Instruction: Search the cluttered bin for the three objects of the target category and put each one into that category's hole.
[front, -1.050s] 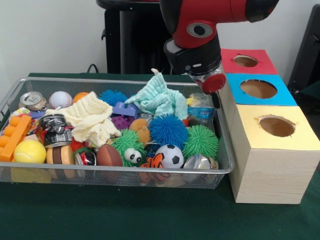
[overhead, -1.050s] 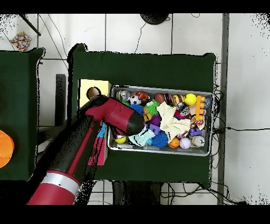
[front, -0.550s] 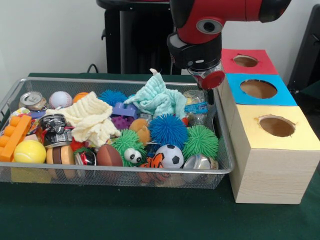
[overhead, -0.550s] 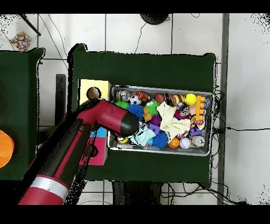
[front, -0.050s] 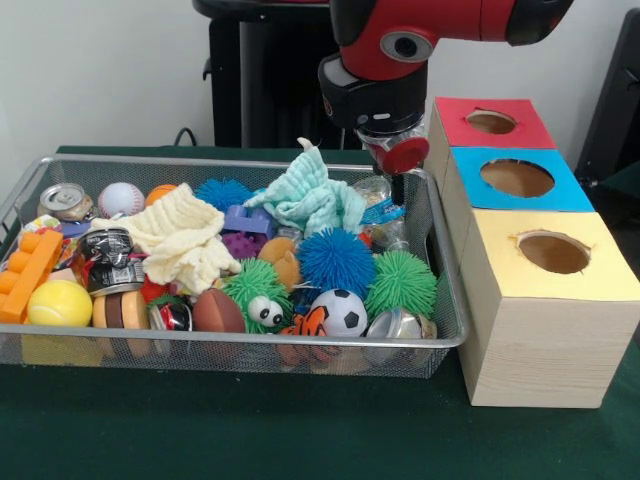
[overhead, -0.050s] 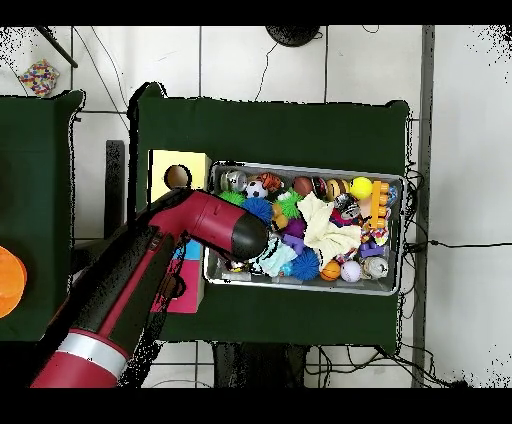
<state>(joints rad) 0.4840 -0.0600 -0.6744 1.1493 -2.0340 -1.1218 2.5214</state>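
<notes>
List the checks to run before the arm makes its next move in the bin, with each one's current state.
1. End effector over the wire bin, far right corner: ok.
2. Open or shut: cannot tell.
3. Holding anything: cannot tell.
4. Clear plastic bottle directly below it: ok.
5. Red, blue and yellow holes unblocked: ok.
6. Mint cloth covers things; contents beneath: cannot tell.

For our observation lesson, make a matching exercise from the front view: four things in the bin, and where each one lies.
Things:
1. soccer ball
2. baseball
3. yellow ball
4. mint cloth

Places:
A. front left corner
B. back, near the middle
C. front, right of the middle
D. back left, beside the can

Pairs: 1-C, 2-D, 3-A, 4-B
</notes>
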